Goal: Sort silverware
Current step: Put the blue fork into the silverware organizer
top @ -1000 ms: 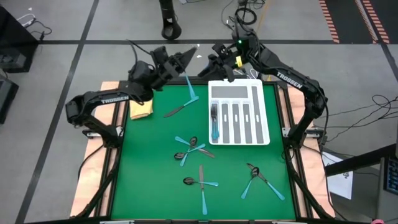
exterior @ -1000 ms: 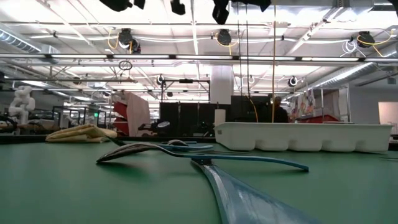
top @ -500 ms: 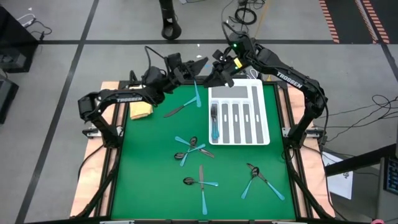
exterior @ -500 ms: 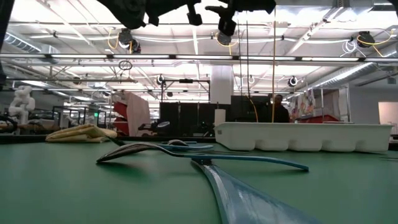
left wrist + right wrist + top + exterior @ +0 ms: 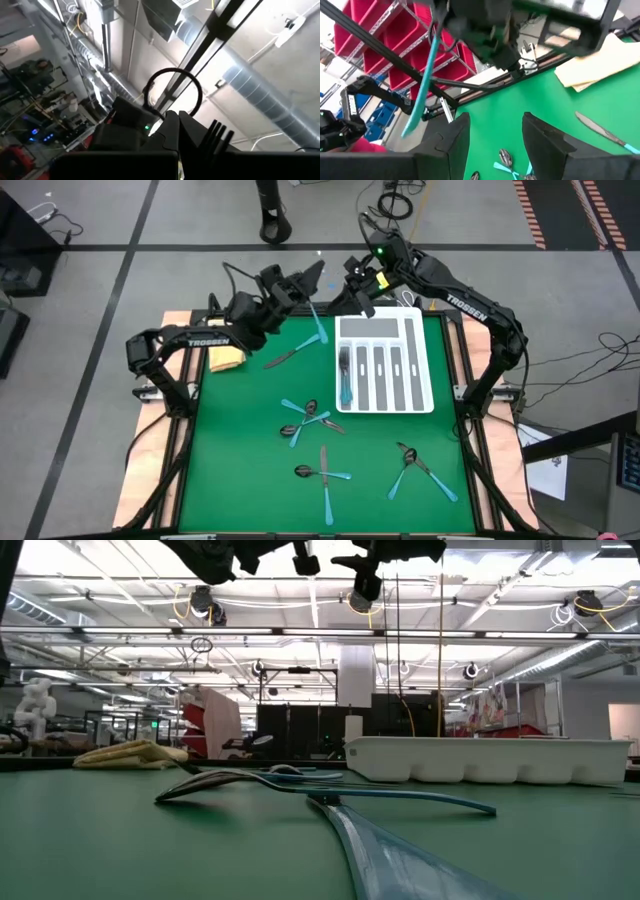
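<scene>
My left gripper (image 5: 303,282) is high over the table's far edge, shut on a fork whose light-blue handle (image 5: 318,326) slants down below it. The right wrist view shows that handle (image 5: 422,82) under the left gripper (image 5: 485,30). The fork's dark tines (image 5: 220,134) stick out past the fingers. My right gripper (image 5: 355,292) is open (image 5: 492,135), close to the right of the fork, over the far-left corner of the white tray (image 5: 385,360). More silverware lies flat on the green mat: a knife (image 5: 285,358) and three groups (image 5: 310,418), (image 5: 322,470), (image 5: 415,465). My left gripper pinches the fork between its two fingers near the metal head end, with the tines (image 5: 220,134) showing beyond the fingers. The fork is lifted clear of the table. Its blue handle (image 5: 422,82) hangs slanting below the gripper. The gripper's body hides the exact place of contact.
The tray has several long compartments, and its left one holds a blue-handled piece (image 5: 345,380). A yellow cloth (image 5: 228,357) lies at the mat's far-left. In the low view a spoon (image 5: 250,780) and a blue handle (image 5: 400,860) lie close, with the tray (image 5: 490,760) behind them.
My left gripper has carried the fork toward the table's right, closer to my right gripper, and has then eased back a little. The fork has stayed in its hold, clear of the table. Both grippers have come lower into the top of the low view.
</scene>
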Robot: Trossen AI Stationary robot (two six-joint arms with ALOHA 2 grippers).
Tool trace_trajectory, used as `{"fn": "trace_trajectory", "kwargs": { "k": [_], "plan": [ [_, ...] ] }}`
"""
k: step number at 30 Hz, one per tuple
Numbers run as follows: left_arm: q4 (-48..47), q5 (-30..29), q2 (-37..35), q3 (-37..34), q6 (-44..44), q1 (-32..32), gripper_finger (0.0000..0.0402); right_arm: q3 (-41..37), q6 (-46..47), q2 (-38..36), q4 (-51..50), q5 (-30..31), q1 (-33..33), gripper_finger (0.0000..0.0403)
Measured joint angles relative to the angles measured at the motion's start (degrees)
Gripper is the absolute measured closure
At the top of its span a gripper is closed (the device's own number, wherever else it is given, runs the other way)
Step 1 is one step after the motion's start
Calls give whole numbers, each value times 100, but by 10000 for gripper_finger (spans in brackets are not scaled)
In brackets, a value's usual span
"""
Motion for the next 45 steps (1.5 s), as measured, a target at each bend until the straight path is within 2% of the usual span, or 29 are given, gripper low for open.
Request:
{"fn": "trace_trajectory", "kwargs": {
  "k": [4, 10, 19, 32, 37, 42, 45],
  "plan": [
    [-142, -223, 3, 0, 185, -61, 402, 0, 111, -69, 84, -9, 1, 236],
    [-392, -964, 3, 0, 244, -131, 402, 0, 101, -212, 74, -170, 2, 236],
    [-468, -1540, 3, 0, 523, -177, 402, 0, 75, -223, 4, -165, 4, 236],
    [-486, -1529, 36, 0, 576, -214, 402, 0, 138, -105, 82, -156, 76, 236],
    [-543, -1329, 47, 0, 563, -219, 402, 0, 123, -70, 44, -210, 100, 236],
    [-545, -894, 47, 0, 547, -230, 402, 0, 195, -70, 38, -769, 83, 236],
    [-645, -822, 47, 0, 543, -243, 402, 0, 296, -72, 38, -956, 76, 236]
  ]
}}
